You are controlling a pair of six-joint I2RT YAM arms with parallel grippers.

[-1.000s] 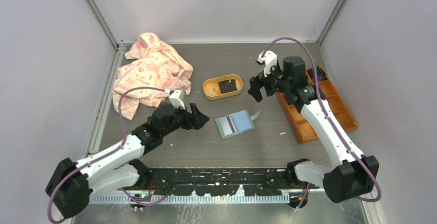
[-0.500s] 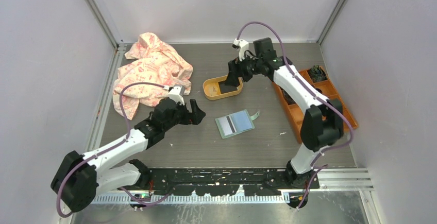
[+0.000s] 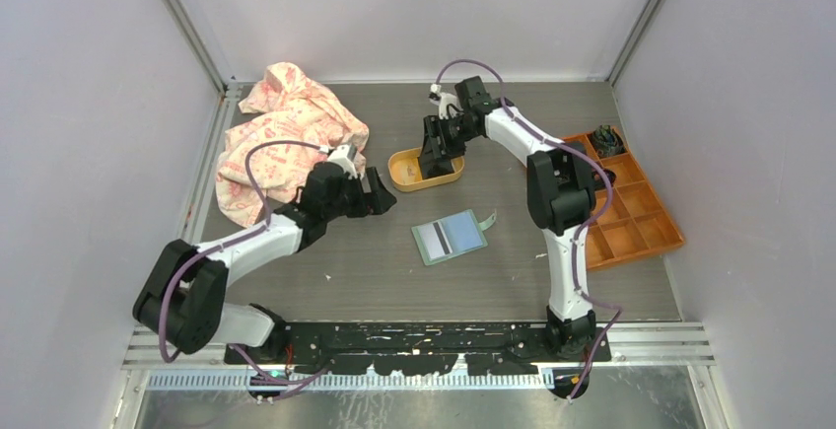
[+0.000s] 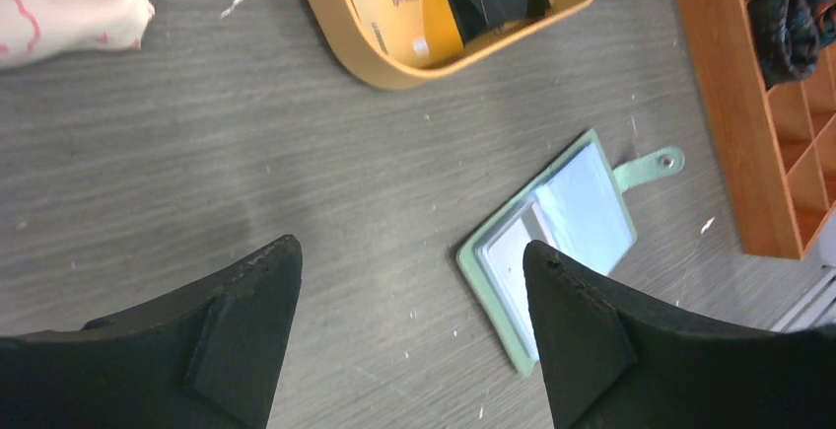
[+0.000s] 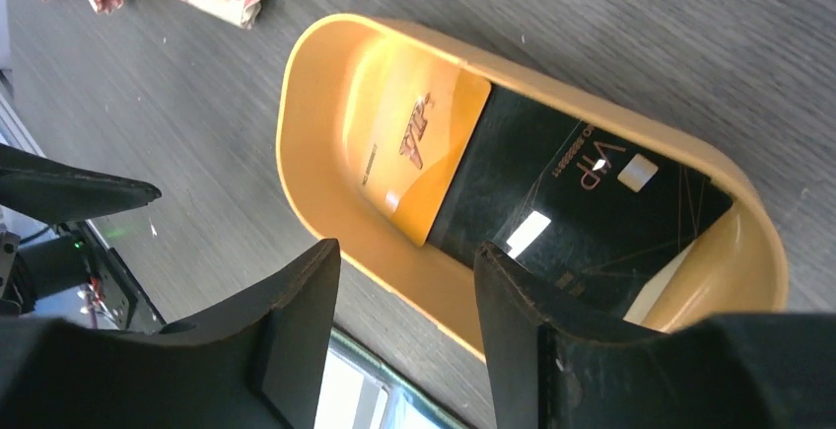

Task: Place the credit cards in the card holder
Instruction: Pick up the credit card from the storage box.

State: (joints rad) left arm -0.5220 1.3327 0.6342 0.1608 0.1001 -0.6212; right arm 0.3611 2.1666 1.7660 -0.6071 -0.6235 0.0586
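Movement came from the right hand (image 3: 437, 148), which had swung left over the yellow oval tray (image 5: 306, 84), half-closing but empty above the gold card (image 5: 409, 148) and black card (image 5: 582, 212). The left hand (image 4: 409, 245) gaped empty, and the card holder (image 3: 450, 238) lay open mid-surface, nearer.

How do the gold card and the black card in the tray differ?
The gold card nearly matches the tray in colour; the black card is dark with thin gold lines. The black card lies partly over the gold card. Both read VIP and lie in the tray.
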